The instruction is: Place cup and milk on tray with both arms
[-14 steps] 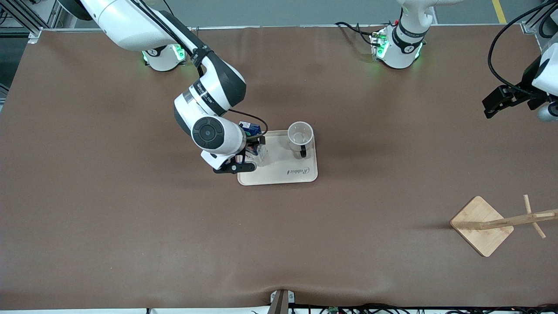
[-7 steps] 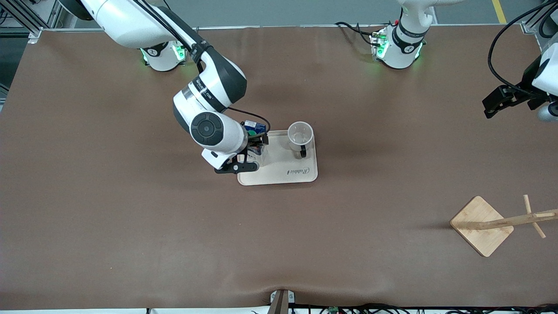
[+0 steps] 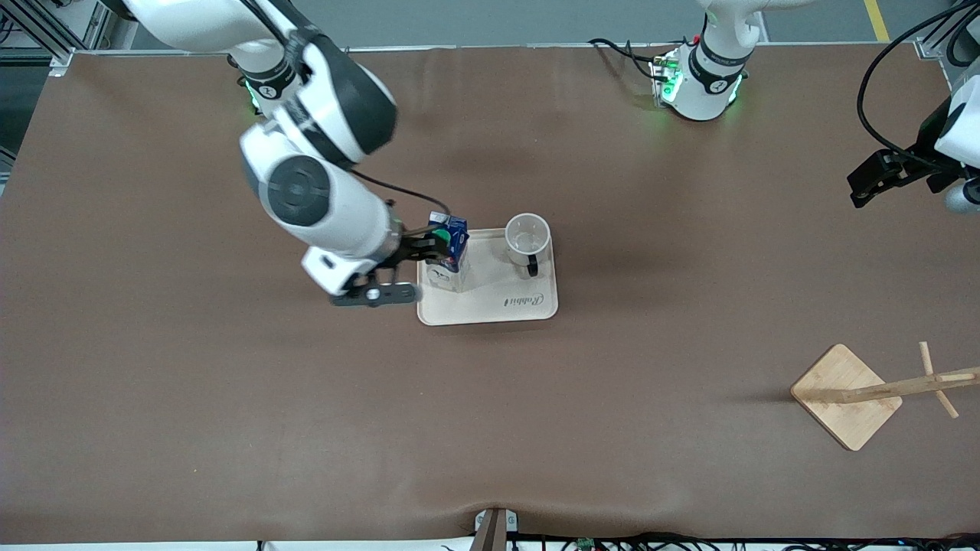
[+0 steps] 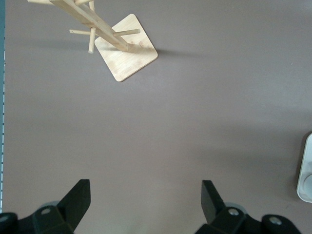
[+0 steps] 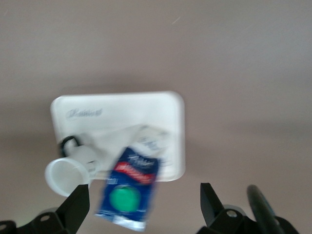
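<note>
The cream tray lies mid-table, and both items stand on it. The white cup is at the end toward the left arm, its black handle facing the front camera. The dark-blue milk with the green cap stands upright at the end toward the right arm. My right gripper hangs open just above and beside the milk's top, not touching it. In the right wrist view the milk, cup and tray lie below that gripper. My left gripper waits open and empty at the left arm's end of the table.
A bamboo stand with a square base and pegged pole lies near the left arm's end, nearer the front camera. In the left wrist view the stand shows over brown table with the left gripper above bare surface. The tray's edge shows there too.
The right arm has drawn back from the milk toward its own end of the table and risen. The milk stays upright on the tray. The left arm has not moved.
</note>
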{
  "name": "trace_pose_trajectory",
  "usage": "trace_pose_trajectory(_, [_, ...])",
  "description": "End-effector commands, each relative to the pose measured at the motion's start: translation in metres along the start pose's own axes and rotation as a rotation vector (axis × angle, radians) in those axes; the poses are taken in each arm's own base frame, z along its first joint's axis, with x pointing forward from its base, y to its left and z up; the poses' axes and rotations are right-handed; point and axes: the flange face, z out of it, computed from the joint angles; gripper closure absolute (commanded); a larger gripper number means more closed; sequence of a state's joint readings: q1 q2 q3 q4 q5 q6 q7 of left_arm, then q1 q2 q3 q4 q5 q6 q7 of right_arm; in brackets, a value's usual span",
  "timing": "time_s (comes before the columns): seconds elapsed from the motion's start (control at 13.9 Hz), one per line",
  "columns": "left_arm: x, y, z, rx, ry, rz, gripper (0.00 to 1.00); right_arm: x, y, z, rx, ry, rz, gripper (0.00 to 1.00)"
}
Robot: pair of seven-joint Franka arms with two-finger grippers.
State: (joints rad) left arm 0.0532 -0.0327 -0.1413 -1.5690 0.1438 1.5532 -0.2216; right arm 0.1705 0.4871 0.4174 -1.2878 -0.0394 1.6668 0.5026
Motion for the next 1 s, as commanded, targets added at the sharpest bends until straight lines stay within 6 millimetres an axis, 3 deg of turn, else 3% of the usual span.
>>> trace_pose_trajectory(0.0, [-0.004,-0.002,-0.008,-0.011,0.0,0.009,0.0,-0.004,0.073,-0.076,-0.049,0.012,-0.101,0.0])
trace_pose_trajectory(0.14, [-0.004,-0.001,-0.008,-0.011,0.0,0.01,0.0,-0.007,0.114,-0.112,-0.092,0.0,-0.05,0.0])
trace_pose_trajectory(0.36, [-0.004,-0.001,-0.007,-0.011,-0.001,0.01,0.0,-0.041,0.175,-0.173,-0.115,0.02,0.084,0.0])
trace_pose_trajectory(0.5, [-0.004,-0.001,-0.006,-0.01,-0.003,0.011,0.0,-0.053,0.204,-0.194,-0.081,0.041,0.149,0.0])
trace_pose_trajectory(0.93, [-0.005,0.0,-0.008,-0.009,-0.001,0.013,0.0,-0.104,0.268,-0.205,-0.076,0.062,0.218,0.0])
